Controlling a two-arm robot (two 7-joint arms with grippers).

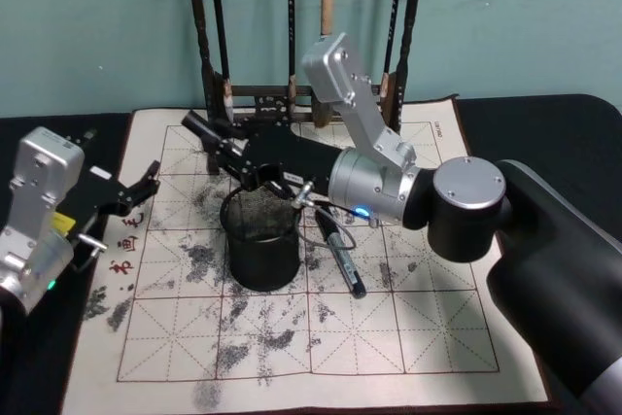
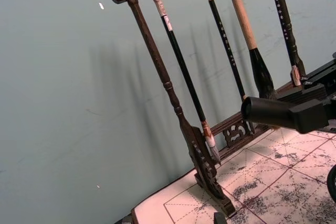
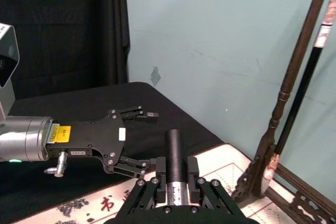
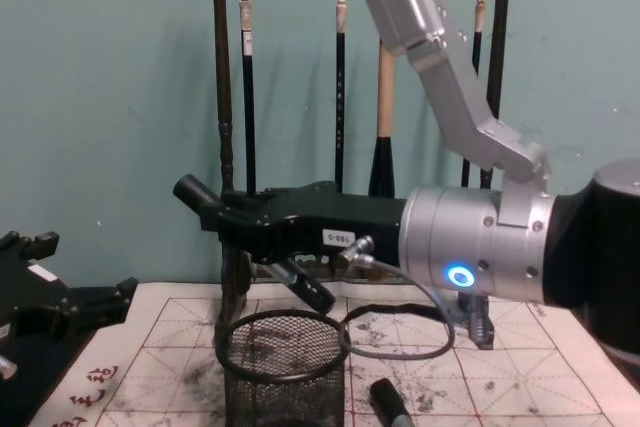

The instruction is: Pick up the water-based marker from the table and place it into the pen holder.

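The black worktop (image 1: pixel 549 128) carries a cream calligraphy mat (image 1: pixel 413 328), red-gridded and blotted with grey ink, which spreads out on all sides of the pen holder (image 1: pixel 260 259). Behind the holder, at the mat's far edge, stands a tall dark wooden brush rack (image 4: pixel 225 97) with carved ends and several brushes (image 4: pixel 340 97) hanging from it.

The right arm reaches in from the holder's right side and passes above it. The right hand (image 1: pixel 225 148) hangs above the holder's rim, on the rack side. Its fingers are closed on the water-based marker (image 1: pixel 197 125), a black barrel with a silver band showing between the fingers in the right wrist view (image 3: pixel 174 145). From the chest view the marker (image 4: pixel 195 194) sticks out of the hand up and to the left, above the holder's left rim and clear of it.

The left hand (image 1: pixel 146 191) sits well to the left of the holder, near the mat's left edge, with its fingers spread apart and nothing between them.

The holder itself, a small black wire-mesh cup (image 4: pixel 290 387), stands upright on the mat. Just to its right a second dark pen (image 1: pixel 340 258) lies flat on the mat.
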